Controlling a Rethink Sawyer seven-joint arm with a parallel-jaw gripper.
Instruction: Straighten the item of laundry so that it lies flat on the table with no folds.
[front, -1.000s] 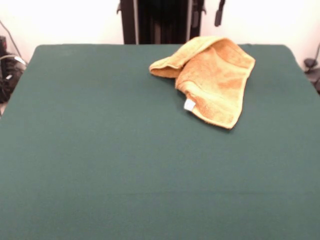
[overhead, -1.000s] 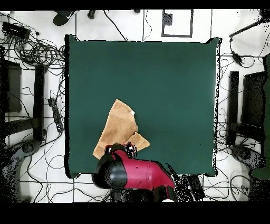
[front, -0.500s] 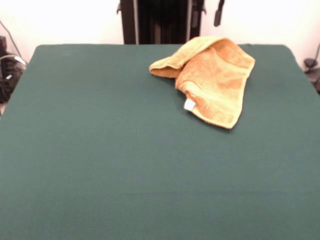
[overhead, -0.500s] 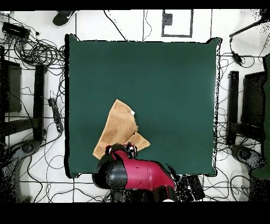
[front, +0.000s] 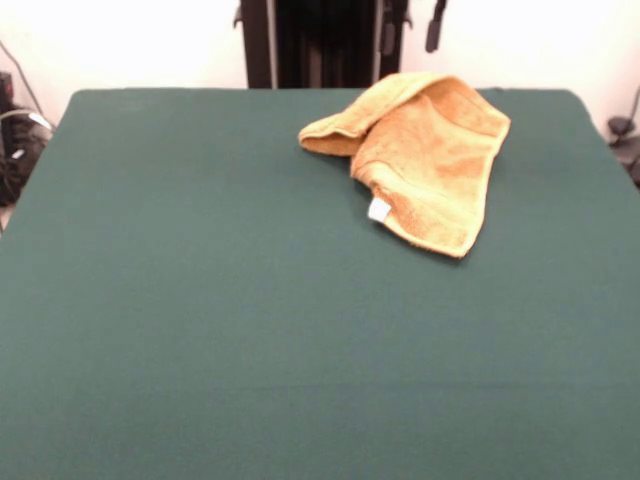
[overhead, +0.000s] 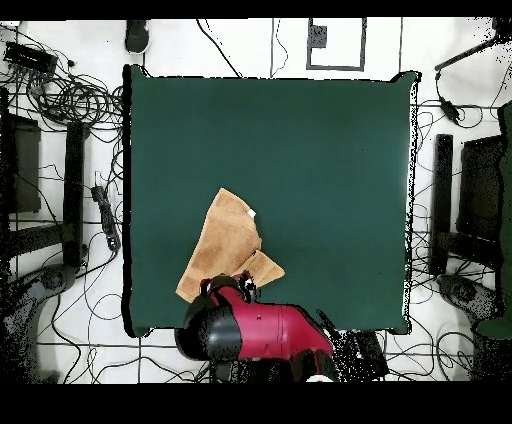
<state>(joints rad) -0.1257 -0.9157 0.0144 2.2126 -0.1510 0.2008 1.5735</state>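
Observation:
The item of laundry (front: 430, 160), an orange-yellow towel, lies crumpled and folded over itself at the table's far right in the front view. Its small white tag (front: 379, 209) shows at the near edge, and a folded lobe sticks out to the left. In the overhead view the item of laundry (overhead: 228, 240) lies near the bottom left of the green table (overhead: 330, 160). The red arm (overhead: 260, 332) reaches over the table's bottom edge, and its gripper (overhead: 232, 288) covers the towel's end there. In the front view only a dark tip of the gripper (front: 435, 25) shows, above the towel.
Green cloth stretches wide in front of and to the left of the towel (front: 200, 300). Cables (overhead: 70, 95) and dark stands (overhead: 480, 190) ring the table on the floor. A dark shoe-like shape (overhead: 137, 35) sits beyond the top left corner.
The towel has not moved. The gripper's dark tip has drifted slightly left in the front view. The dark shape at the overhead view's top left has shifted right.

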